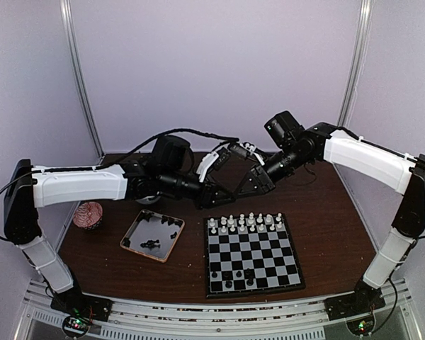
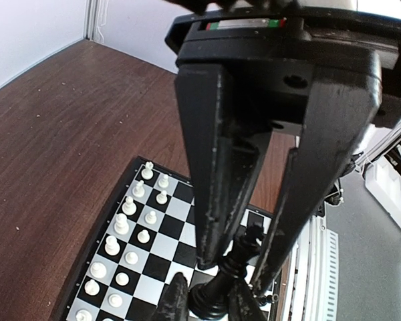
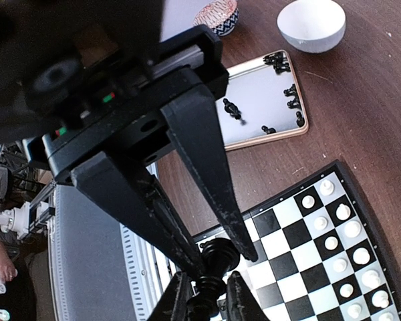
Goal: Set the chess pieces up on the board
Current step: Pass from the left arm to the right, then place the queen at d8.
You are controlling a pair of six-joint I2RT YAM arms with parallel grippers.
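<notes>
Both arms meet in the air above the far side of the board (image 1: 256, 249), and the reason shows in the wrist views: a single black piece (image 2: 244, 250) is between the two tools at once. The left end effector (image 2: 237, 274) is narrow, its fingers flanking the piece near its crowned top. The right end effector (image 3: 220, 264) is also drawn in narrow, with its tips closing on the same piece, so this reads as a hand-over in mid-air, probably to turn the piece upright or pass it to the arm that reaches the black side more easily. The piece hangs tilted, well above the table (image 1: 326, 212), touching nothing else. Below, the white pieces (image 1: 244, 223) fill the two far rows. Only a few black ones (image 1: 237, 275) stand on the near rows, and more wait in the wooden-rimmed tray (image 1: 131, 234) to the left, so black's side is mostly unfinished.
</notes>
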